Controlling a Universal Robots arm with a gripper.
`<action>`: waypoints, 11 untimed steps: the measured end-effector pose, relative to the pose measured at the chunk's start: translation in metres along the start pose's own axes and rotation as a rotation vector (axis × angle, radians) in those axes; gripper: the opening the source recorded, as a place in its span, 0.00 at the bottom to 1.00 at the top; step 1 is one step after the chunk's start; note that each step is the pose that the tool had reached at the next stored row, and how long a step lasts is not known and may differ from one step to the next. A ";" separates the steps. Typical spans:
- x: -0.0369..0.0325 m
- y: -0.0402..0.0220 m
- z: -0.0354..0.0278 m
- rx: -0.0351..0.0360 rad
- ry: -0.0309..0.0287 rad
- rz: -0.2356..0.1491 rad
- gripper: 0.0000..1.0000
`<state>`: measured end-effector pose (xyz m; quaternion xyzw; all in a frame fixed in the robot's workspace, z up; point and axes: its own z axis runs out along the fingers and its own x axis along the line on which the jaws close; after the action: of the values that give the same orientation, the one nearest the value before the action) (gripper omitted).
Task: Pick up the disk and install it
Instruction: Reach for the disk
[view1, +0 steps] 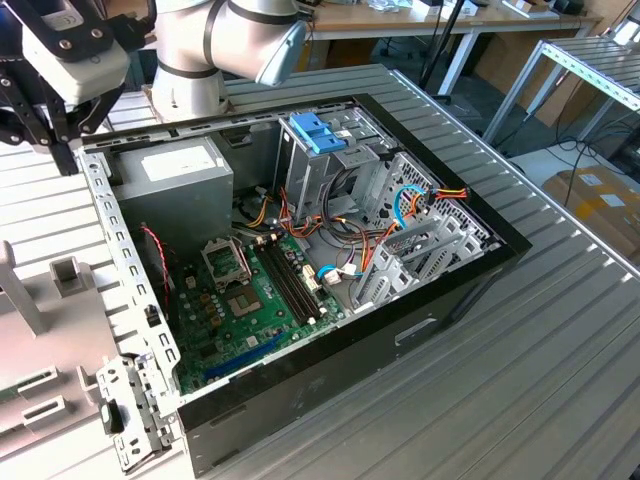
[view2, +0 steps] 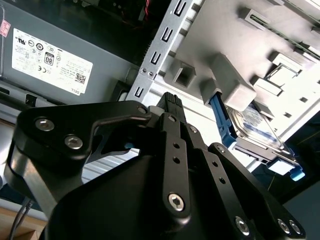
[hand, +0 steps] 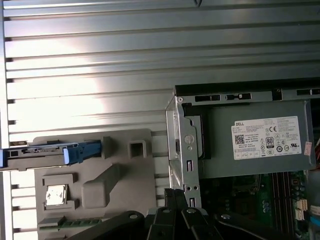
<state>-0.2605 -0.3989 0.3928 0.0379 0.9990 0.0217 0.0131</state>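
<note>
Tool (view2: 172, 100) closed, empty, hovered over computer case (hand: 182, 145) edge. Disk (hand: 47, 151) stood on edge in grey holder (hand: 125, 170) on tabletop (hand: 100, 60), beside case, apart from tool; long axis square to case wall, blue rail (hand: 82, 151) end nearest case.

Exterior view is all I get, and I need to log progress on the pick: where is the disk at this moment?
Observer: In the first wrist view the disk stands on edge in a slot of the grey holder, which lies on the slatted table beside the computer case, not inside it.
Operator: Does the hand have it?
Observer: No. In the second wrist view the hand is apart from the disk and not touching it. A block of the holder sits between them.
</note>
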 end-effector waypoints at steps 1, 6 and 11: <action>0.0010 -0.0001 0.0000 -0.0001 0.0000 0.000 0.11; 0.0047 -0.0004 -0.0001 0.0000 0.0000 0.000 0.11; 0.0088 -0.0007 -0.0001 -0.0001 0.0000 0.000 0.11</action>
<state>-0.2693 -0.3989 0.3927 0.0379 0.9990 0.0217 0.0131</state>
